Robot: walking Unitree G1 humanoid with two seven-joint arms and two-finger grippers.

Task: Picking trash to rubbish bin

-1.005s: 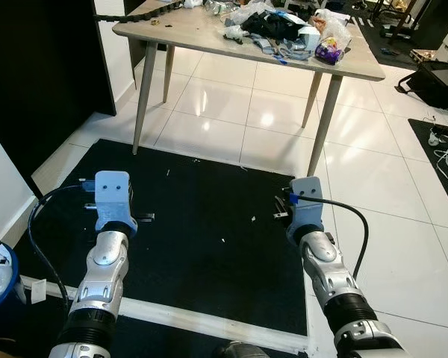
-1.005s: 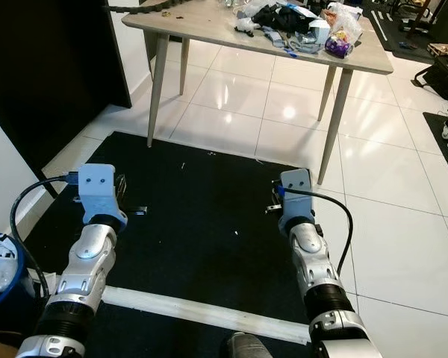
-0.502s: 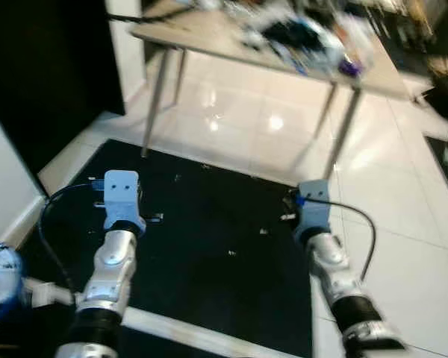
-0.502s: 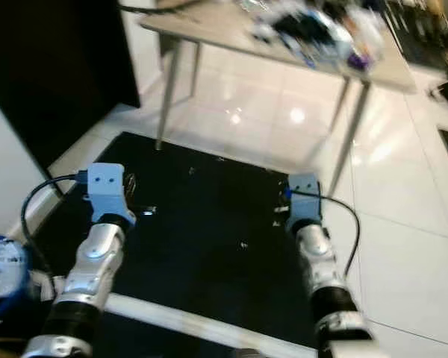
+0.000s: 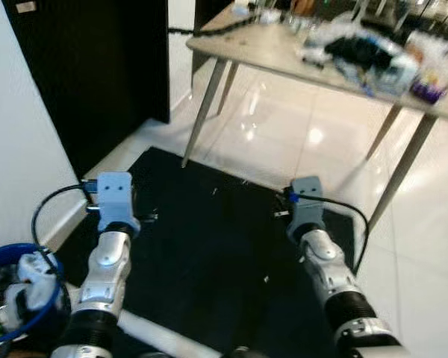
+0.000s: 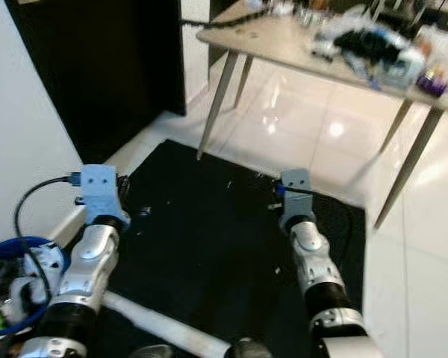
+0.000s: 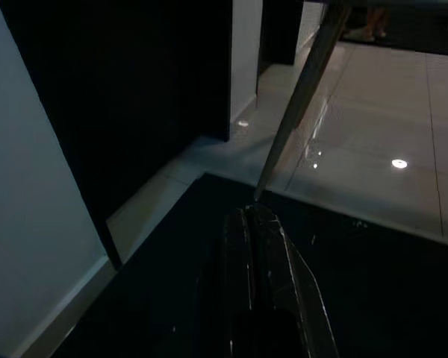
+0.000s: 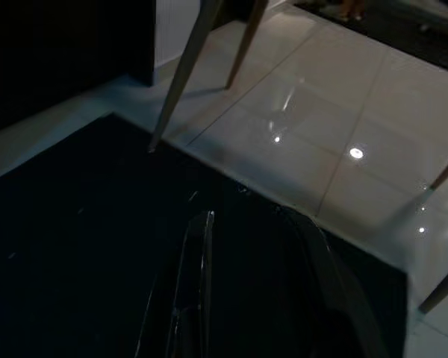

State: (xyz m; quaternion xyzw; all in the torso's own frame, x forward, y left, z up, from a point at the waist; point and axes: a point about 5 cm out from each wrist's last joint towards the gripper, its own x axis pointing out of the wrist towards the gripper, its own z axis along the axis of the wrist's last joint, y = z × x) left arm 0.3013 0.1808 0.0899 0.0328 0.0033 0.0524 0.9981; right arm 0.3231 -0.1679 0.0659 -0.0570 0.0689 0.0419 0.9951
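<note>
The blue rubbish bin (image 5: pixel 51 297) stands at my lower left, holding white and green trash (image 5: pixel 26 280). More trash, bags and wrappers (image 5: pixel 367 49), is piled on the wooden table (image 5: pixel 269 54) ahead. Small white scraps (image 5: pixel 266 280) dot the black mat (image 5: pixel 209 239). Both arms are held out low over the mat. My left gripper (image 7: pixel 252 215) is shut, its fingers pressed together with nothing between them. My right gripper (image 8: pixel 254 218) is open and empty. The view through the head cameras is blurred.
A dark doorway (image 5: pixel 89 67) and a white wall (image 5: pixel 19 164) are on my left. The table's slanted legs (image 5: pixel 199 112) stand at the mat's far edge, over glossy white tiles (image 5: pixel 299 142). A white strip (image 6: pixel 157 321) edges the mat near me.
The whole picture has shifted: the camera has turned left, bringing the bin and the wall further into view. The arms keep the same pose and the grippers look unchanged.
</note>
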